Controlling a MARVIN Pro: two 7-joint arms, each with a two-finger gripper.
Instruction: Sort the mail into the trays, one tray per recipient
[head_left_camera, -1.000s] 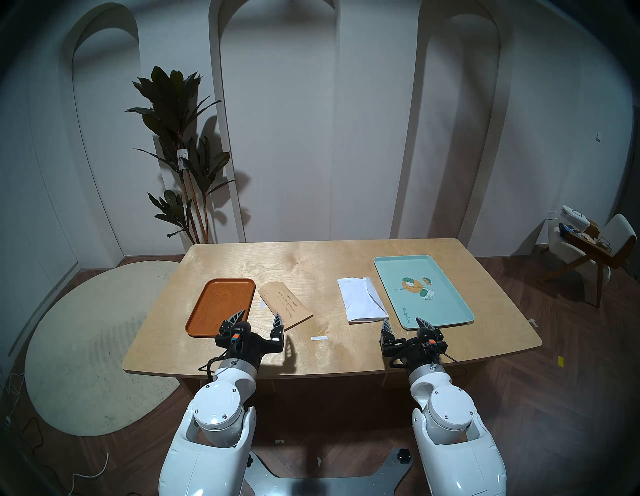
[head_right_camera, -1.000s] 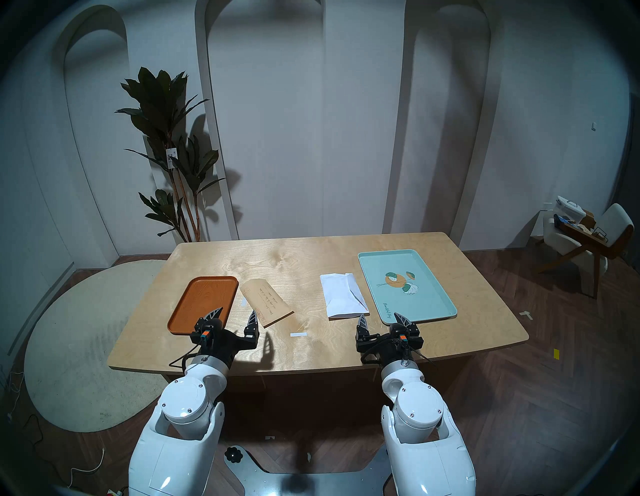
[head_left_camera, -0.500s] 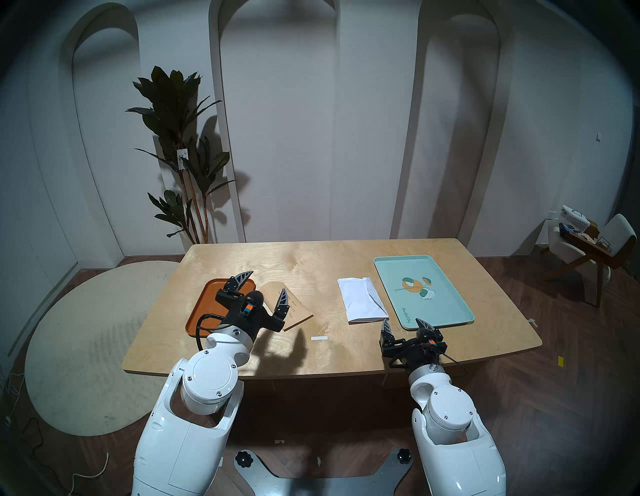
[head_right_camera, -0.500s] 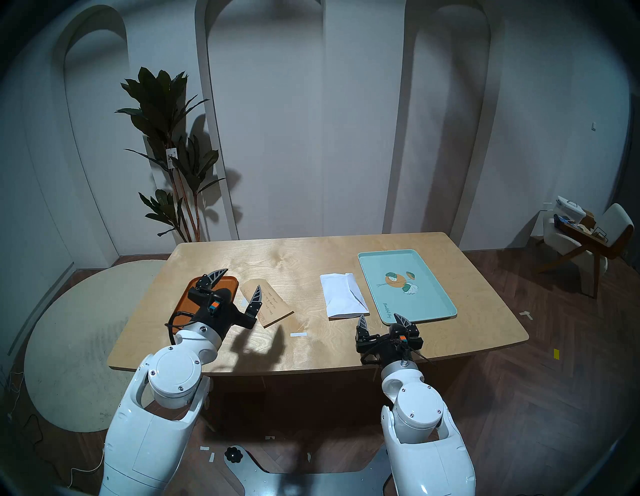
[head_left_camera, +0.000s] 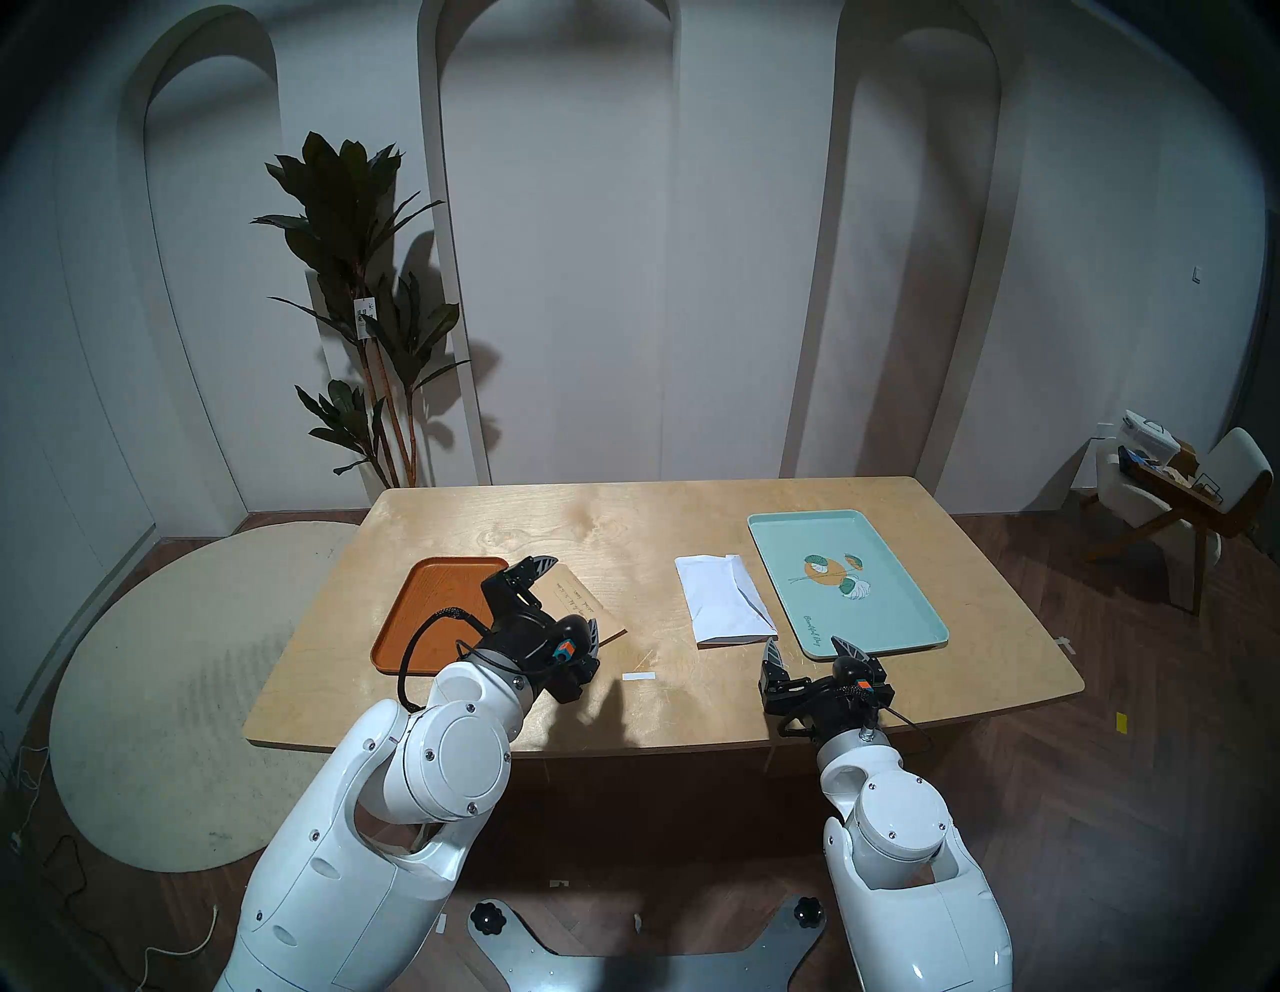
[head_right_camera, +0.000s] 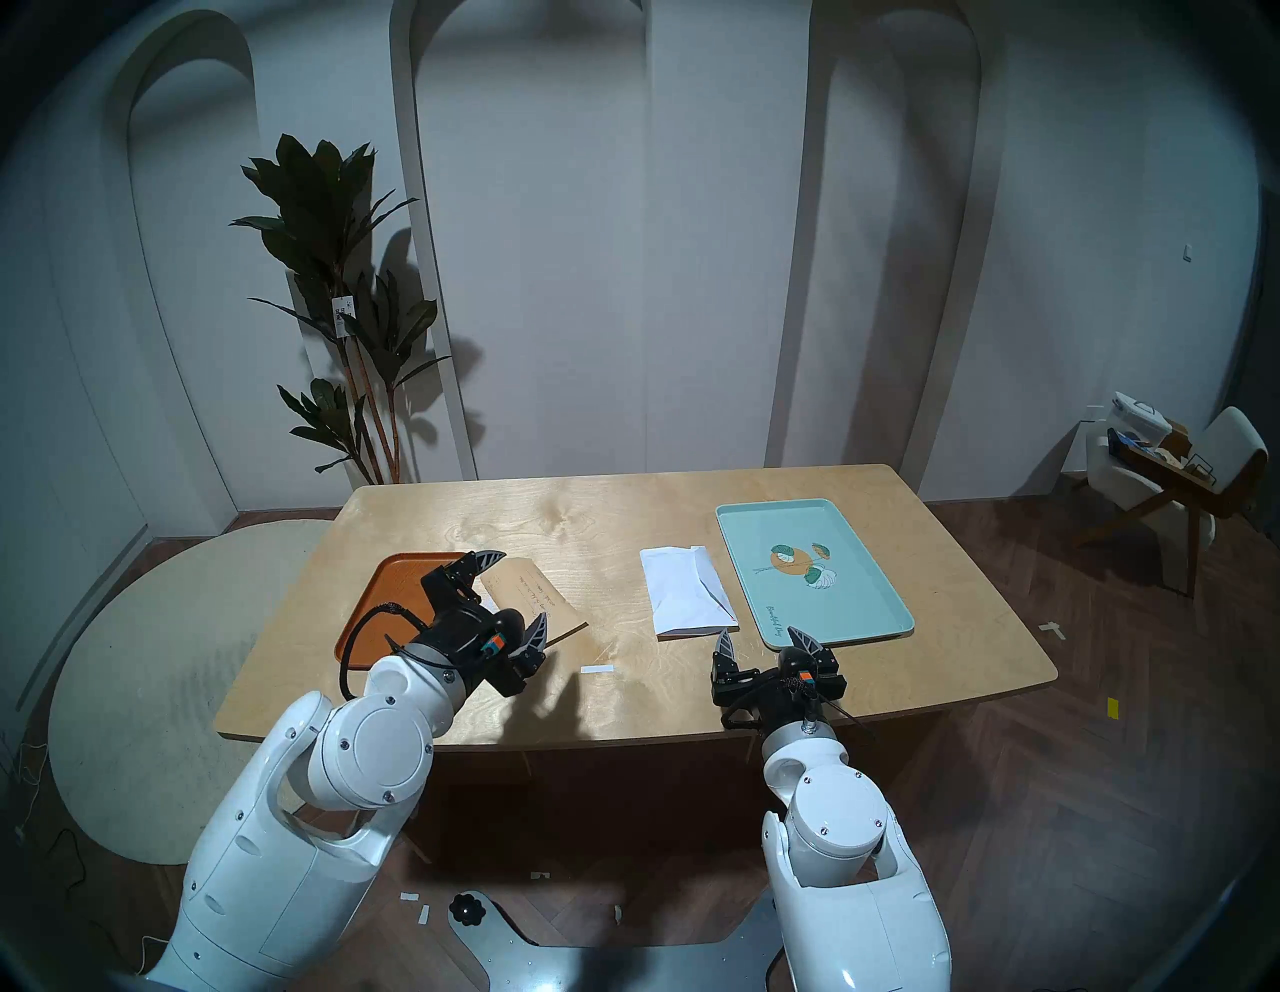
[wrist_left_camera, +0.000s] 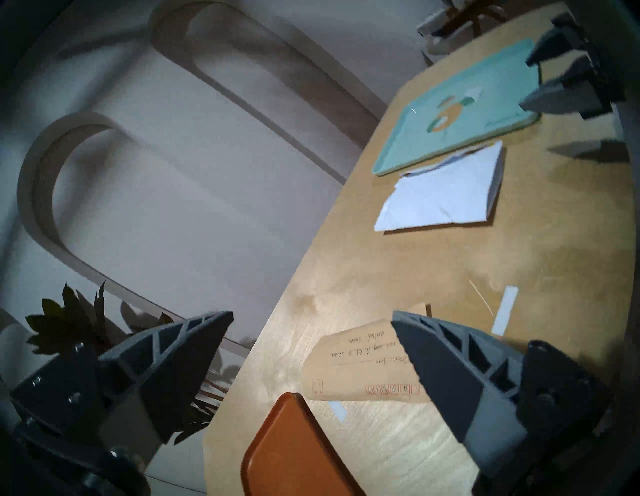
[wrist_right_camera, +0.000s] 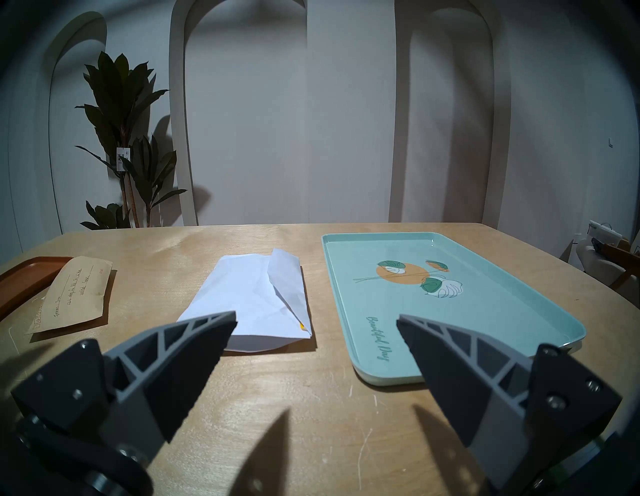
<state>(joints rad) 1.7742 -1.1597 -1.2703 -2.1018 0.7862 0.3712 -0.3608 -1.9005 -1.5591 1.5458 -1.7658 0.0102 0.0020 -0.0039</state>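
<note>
1. While the right gripper hovers level above the table edge, fingers spread and empty, the left gripper, rolled on its side, hovers over the tan envelope beside the orange tray.
2. In the left wrist view, the fingers gape wide, holding nothing.
3. In the right wrist view, the white envelope lies just beside the mint tray.

The left pincer is hanging rolled onto its side, jaws spread wide, holding nothing; the right pincer is hovering level, jaws likewise parted and empty.
</note>
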